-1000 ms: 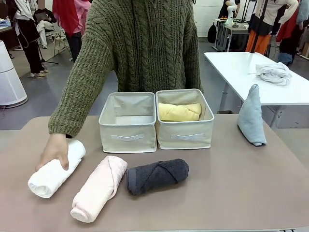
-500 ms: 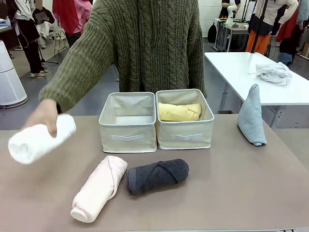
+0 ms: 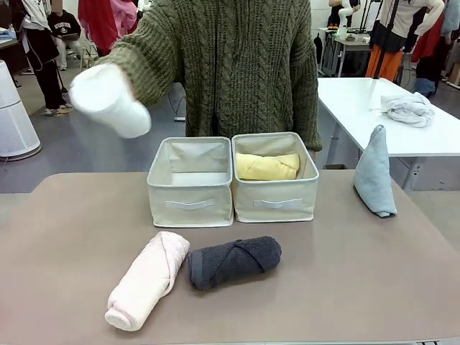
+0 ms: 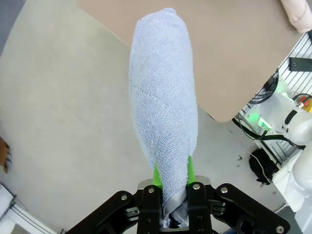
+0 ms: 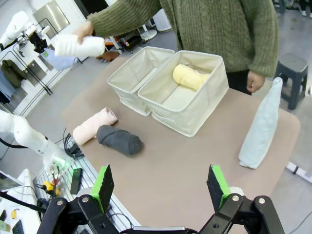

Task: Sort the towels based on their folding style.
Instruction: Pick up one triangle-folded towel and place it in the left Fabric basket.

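Found left gripper (image 4: 173,173) clamped on one end of periwinkle cone towel (image 4: 163,97), towel pointing straight out from it, over floor just off a counter (image 4: 234,58) corner. Found right gripper (image 5: 161,183) spread wide, gripping nothing, above near counter edge, with bare surface ahead. Counted four rolls: dark grey (image 3: 233,261) touching pink (image 3: 147,279), yellow (image 3: 267,166) in right box (image 3: 277,205), white (image 3: 111,100) aloft in person's hand (image 5: 84,30). Counted two cones, the second grey-green (image 3: 374,172), standing at right counter edge. Counted two boxes, left box (image 3: 190,205) touching right.

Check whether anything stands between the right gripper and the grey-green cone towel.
Nothing visible does: only bare table lies between the open right gripper and the grey-green cone towel, which stands upright near the table's edge.
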`<state>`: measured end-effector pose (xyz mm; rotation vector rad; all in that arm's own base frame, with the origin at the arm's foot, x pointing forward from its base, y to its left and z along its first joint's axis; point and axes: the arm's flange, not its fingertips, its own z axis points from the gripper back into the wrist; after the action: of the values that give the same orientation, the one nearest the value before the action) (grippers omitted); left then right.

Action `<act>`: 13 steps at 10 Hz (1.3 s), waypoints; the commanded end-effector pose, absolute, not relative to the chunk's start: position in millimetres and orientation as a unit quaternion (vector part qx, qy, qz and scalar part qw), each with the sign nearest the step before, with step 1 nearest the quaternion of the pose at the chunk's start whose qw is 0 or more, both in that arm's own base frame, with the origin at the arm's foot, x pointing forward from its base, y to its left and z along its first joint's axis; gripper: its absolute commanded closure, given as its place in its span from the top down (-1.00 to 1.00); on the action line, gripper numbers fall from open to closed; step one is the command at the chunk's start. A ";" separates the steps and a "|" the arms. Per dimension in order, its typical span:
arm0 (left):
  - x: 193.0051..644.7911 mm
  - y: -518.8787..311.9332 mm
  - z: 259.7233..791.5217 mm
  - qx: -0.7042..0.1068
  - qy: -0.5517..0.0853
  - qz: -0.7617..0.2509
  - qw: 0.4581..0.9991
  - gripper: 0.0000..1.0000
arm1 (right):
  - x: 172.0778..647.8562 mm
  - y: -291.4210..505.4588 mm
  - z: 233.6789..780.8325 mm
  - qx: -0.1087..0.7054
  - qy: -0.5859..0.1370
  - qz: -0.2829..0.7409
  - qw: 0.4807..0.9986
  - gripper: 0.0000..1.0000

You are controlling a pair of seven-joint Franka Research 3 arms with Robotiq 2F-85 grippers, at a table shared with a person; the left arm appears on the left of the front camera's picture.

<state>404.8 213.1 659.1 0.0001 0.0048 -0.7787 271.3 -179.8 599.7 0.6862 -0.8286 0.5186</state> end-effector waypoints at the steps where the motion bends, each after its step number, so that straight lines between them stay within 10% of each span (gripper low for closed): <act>1: 402.4 173.5 658.0 0.023 -0.010 -0.425 0.905 -1.00 | 273.5 -180.6 600.2 0.331 -0.401 0.249 0.817 1.00; 13: 428.2 15.8 652.6 -0.017 -0.019 -0.528 0.849 -1.00 | 273.5 -180.6 600.2 0.331 -0.401 0.249 0.817 1.00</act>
<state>430.9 13.8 648.3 -0.0410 -0.0400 -1.1059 271.2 -179.7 600.0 0.6852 -0.8282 0.5189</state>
